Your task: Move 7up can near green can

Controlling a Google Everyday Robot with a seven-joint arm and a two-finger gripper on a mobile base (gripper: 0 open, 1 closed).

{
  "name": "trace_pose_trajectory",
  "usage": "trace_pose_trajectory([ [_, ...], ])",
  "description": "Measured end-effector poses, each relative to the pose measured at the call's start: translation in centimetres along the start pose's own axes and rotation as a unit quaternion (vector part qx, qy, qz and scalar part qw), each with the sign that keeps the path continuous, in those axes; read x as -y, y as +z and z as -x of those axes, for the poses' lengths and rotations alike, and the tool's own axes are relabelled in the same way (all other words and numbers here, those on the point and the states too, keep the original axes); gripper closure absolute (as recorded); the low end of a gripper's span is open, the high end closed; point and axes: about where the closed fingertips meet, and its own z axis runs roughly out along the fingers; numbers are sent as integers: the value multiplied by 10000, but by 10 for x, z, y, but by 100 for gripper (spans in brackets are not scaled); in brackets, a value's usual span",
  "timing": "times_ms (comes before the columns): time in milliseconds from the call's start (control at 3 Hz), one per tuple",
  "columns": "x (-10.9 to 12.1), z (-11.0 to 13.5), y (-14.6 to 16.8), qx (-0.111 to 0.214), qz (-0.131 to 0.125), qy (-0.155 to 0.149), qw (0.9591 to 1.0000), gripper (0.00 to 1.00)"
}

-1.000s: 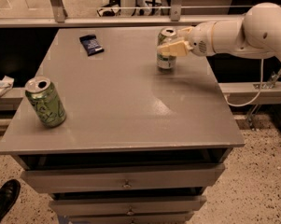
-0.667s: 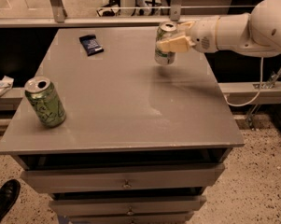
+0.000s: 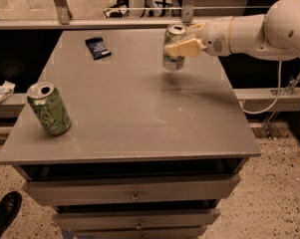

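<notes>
The 7up can (image 3: 173, 49), silver-white with green lettering, is held upright above the far right part of the grey table (image 3: 129, 108), lifted off the surface. My gripper (image 3: 181, 46) comes in from the right on a white arm and is shut on the can around its upper half. The green can (image 3: 49, 108), bright green with a silver top, stands upright near the table's front left edge, far from the gripper.
A small dark blue packet (image 3: 97, 47) lies at the far left of the table. Drawers (image 3: 134, 193) sit under the tabletop. A white crumpled item (image 3: 0, 93) lies on a ledge to the left. A black shoe (image 3: 2, 213) shows at bottom left.
The gripper has lifted the 7up can off the table and carried it a little to the left. The green can has not moved.
</notes>
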Motion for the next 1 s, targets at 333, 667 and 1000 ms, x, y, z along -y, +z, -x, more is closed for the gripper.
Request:
trace_pose_trajectory([
  [333,-39,0,15,38,440,14,9990,100],
  [667,-117,11,34,191,1291,80,9914,100],
  [1000,-174,28,48,398,1881,112,9813,100],
])
